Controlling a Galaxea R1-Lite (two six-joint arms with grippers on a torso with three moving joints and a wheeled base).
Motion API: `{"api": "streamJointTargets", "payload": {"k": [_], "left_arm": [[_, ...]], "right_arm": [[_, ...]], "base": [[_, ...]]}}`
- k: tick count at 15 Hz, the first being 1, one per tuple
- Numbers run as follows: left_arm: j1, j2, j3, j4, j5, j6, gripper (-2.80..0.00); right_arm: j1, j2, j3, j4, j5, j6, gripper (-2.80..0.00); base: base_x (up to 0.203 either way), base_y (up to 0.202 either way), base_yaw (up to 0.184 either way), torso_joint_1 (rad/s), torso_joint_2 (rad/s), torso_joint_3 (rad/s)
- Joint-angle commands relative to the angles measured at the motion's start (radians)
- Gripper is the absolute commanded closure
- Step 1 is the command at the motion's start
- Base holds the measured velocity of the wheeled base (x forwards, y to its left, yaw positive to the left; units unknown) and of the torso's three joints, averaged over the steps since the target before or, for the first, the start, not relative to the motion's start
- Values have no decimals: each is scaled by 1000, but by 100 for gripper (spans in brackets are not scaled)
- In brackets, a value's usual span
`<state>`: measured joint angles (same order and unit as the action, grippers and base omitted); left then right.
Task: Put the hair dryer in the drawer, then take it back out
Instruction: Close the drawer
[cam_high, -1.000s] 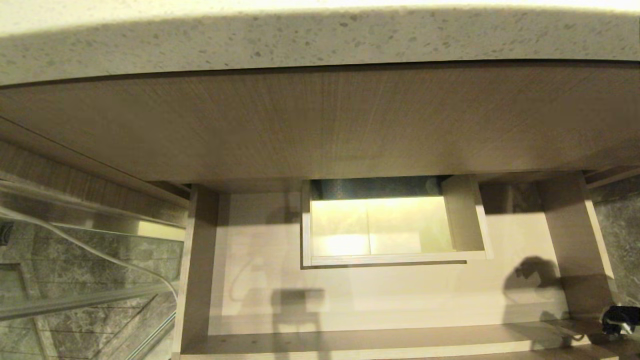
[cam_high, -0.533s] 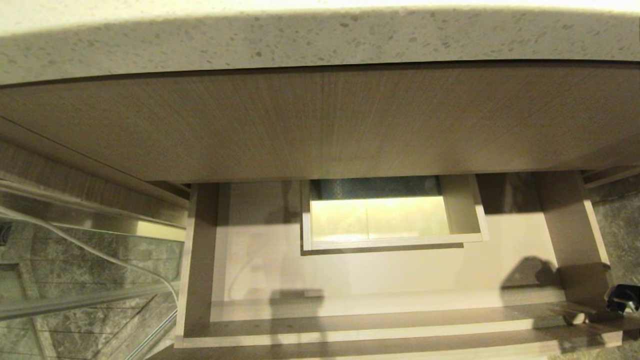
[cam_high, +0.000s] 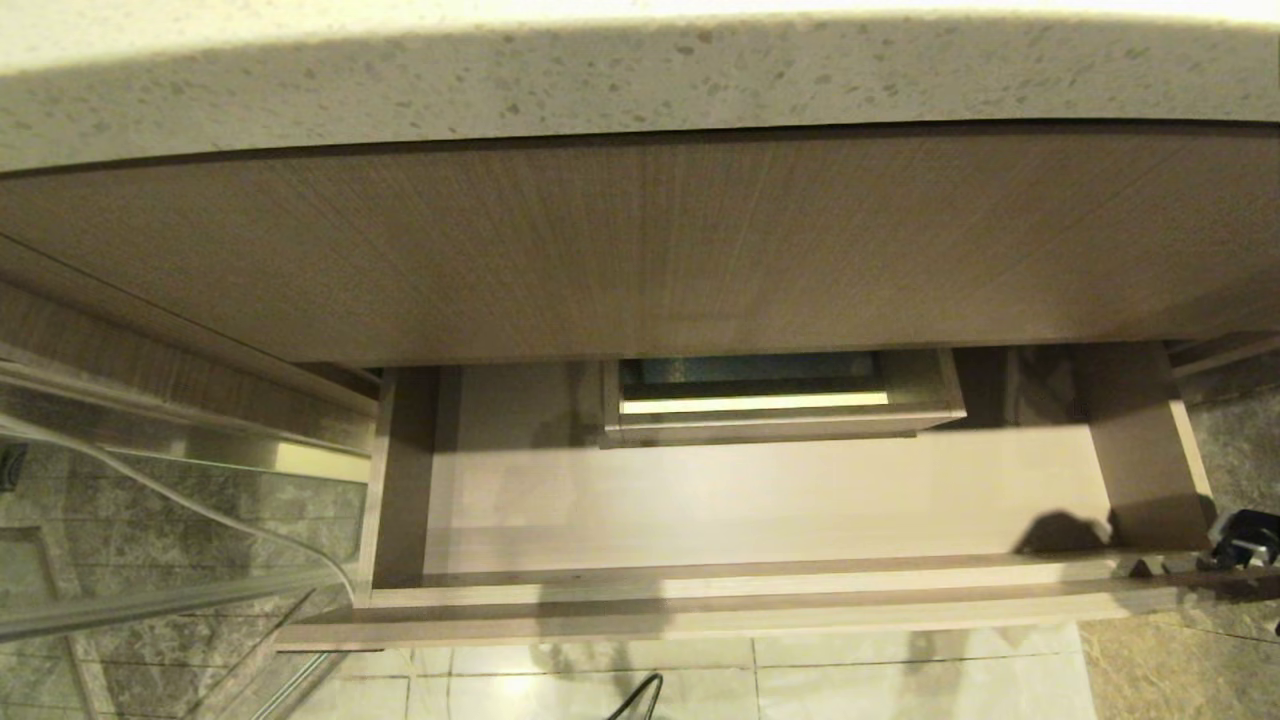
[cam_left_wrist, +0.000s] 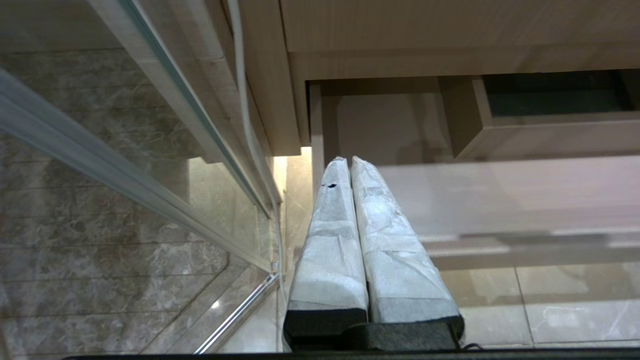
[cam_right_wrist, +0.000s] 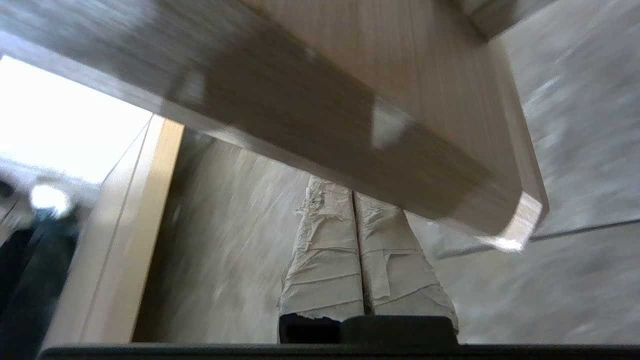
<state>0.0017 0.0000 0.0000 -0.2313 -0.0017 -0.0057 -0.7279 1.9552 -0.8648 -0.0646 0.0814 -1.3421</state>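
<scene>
The drawer (cam_high: 700, 600) is wide, shallow and pale wood-grain, and stands partly pulled out under the vanity. Its boxed cut-out (cam_high: 780, 400) sits mostly under the taller panel. The drawer floor (cam_left_wrist: 500, 190) that shows is bare. The hair dryer is out of view. My right gripper (cam_high: 1240, 545) is at the right end of the drawer's front. It is shut and holds nothing, and its white-wrapped fingertips (cam_right_wrist: 330, 200) are tucked against the underside of the front board (cam_right_wrist: 400, 100). My left gripper (cam_left_wrist: 345, 162) is shut and empty, parked by the drawer's left front corner.
A speckled stone countertop (cam_high: 640, 90) overhangs a tall wood-grain panel (cam_high: 640, 250). A glass shower panel (cam_high: 150, 560) with a pale cord (cam_high: 200, 510) stands close on the left. Tiled floor (cam_high: 850, 680) and a dark cable (cam_high: 640, 695) lie below the drawer's front.
The drawer has slid inward toward the cabinet, and most of its cut-out has gone under the panel. My right gripper moved inward with the front. Floor tiles now show below.
</scene>
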Motion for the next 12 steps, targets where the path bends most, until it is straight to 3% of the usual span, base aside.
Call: {"api": "streamJointTargets", "payload": {"k": [1,4,12], "left_arm": [[0,0,40,-2,0,0,0],[0,0,40,-2,0,0,0],[0,0,40,-2,0,0,0]], "right_arm": [[2,-13,-10,-15,22,-8,0],[14,-16,-16,-113,70,-8,0],[36,-16,-17,-328,73,-5,0]], "base": [[0,0,0,0,0,0],[0,0,0,0,0,0],[0,0,0,0,0,0]]}}
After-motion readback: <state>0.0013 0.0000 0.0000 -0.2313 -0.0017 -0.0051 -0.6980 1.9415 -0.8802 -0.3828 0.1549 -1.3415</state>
